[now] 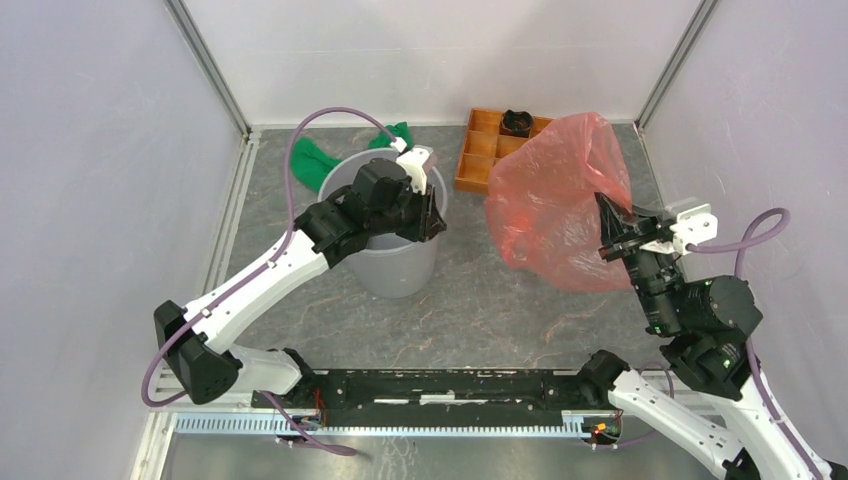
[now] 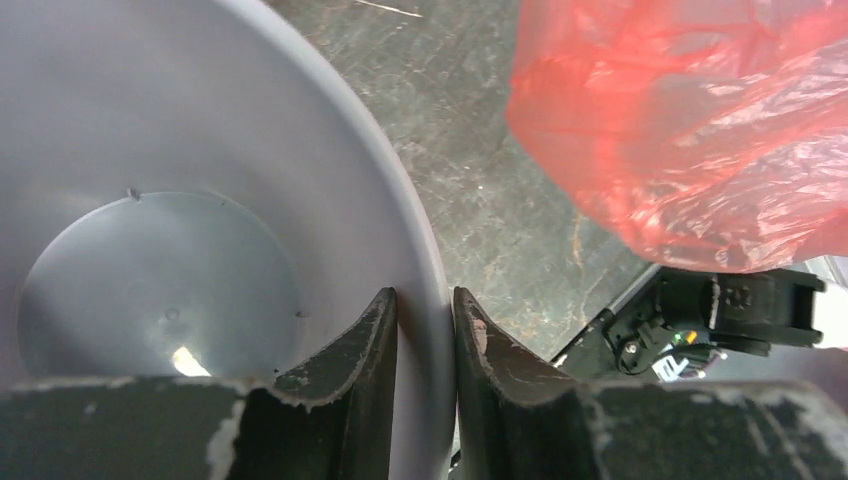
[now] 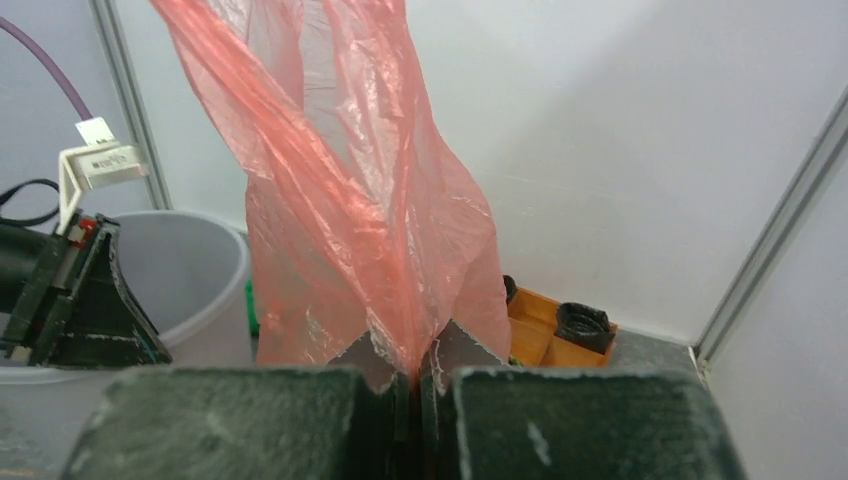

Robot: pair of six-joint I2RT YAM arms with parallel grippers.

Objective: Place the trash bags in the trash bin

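The grey trash bin (image 1: 397,262) stands upright left of centre, and the left wrist view shows nothing inside the trash bin (image 2: 150,130). My left gripper (image 1: 432,215) sits on its right rim. In the wrist view my left gripper (image 2: 425,300) straddles the wall, one finger inside, one outside, both pressed to it. The red-orange trash bag (image 1: 555,200) hangs billowed in the air right of the bin, apart from it. My right gripper (image 1: 612,238) is shut on a bunched fold of it. From the right wrist, the trash bag (image 3: 350,200) rises out of my right gripper (image 3: 415,365).
An orange-brown compartment tray (image 1: 478,152) stands at the back, partly behind the bag, with a black object (image 1: 517,122) in one cell. A green cloth (image 1: 312,160) lies behind the bin. Enclosure walls and posts stand close on three sides.
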